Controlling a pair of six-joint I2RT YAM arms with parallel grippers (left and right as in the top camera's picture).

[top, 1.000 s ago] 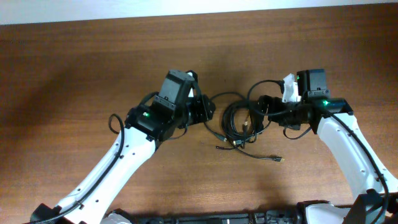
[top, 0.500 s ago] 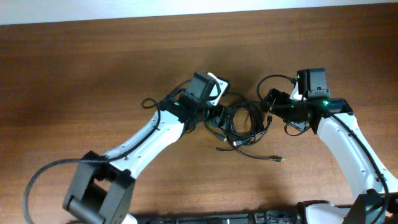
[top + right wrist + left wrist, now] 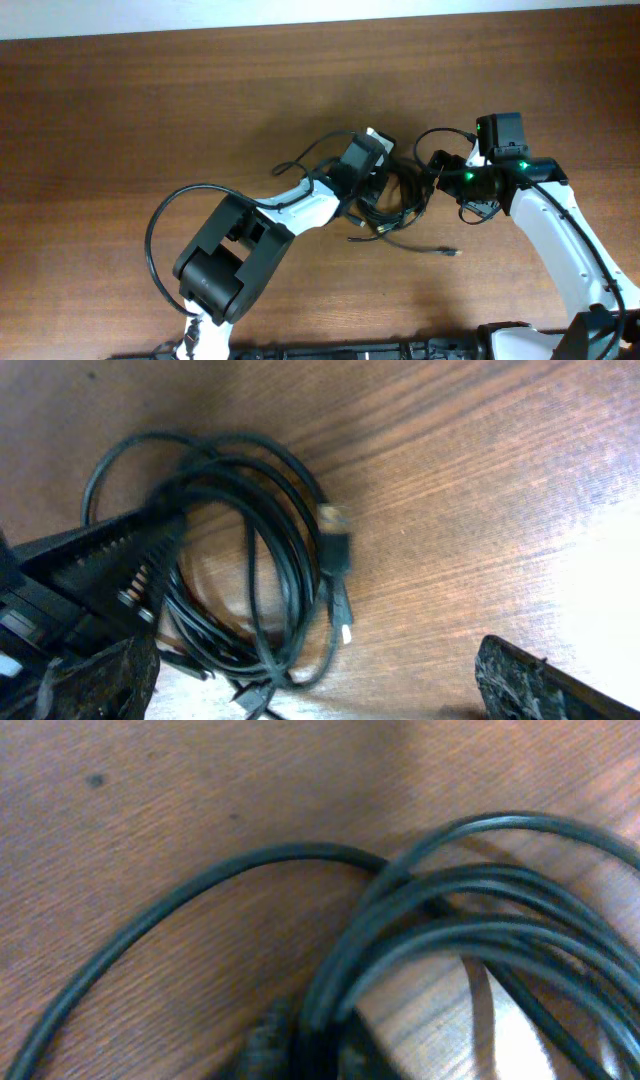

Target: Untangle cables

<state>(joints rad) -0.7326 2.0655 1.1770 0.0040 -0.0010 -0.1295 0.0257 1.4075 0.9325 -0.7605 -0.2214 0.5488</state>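
Observation:
The cables (image 3: 398, 203) lie as one black looped bundle on the wooden table (image 3: 150, 110), between the two arms. Two loose metal-tipped plug ends trail out toward the front (image 3: 450, 252). My left gripper (image 3: 377, 182) is pressed against the bundle's left side. Its wrist view shows only close, blurred cable loops (image 3: 450, 920), and its jaws are hidden. In the right wrist view the left gripper (image 3: 130, 560) reaches into the cable loops (image 3: 250, 550). My right gripper (image 3: 433, 182) is open and empty just right of the bundle, its fingers wide apart (image 3: 315, 675).
A thicker black wire fixed to the left arm loops over the table (image 3: 160, 225). The left arm's white links (image 3: 300, 205) stretch across the table's middle. A white wall edge runs along the back (image 3: 300, 12).
The left arm has swung right and stretched out, bringing its gripper from left of the bundle into the bundle's left side. The right arm has hardly moved.

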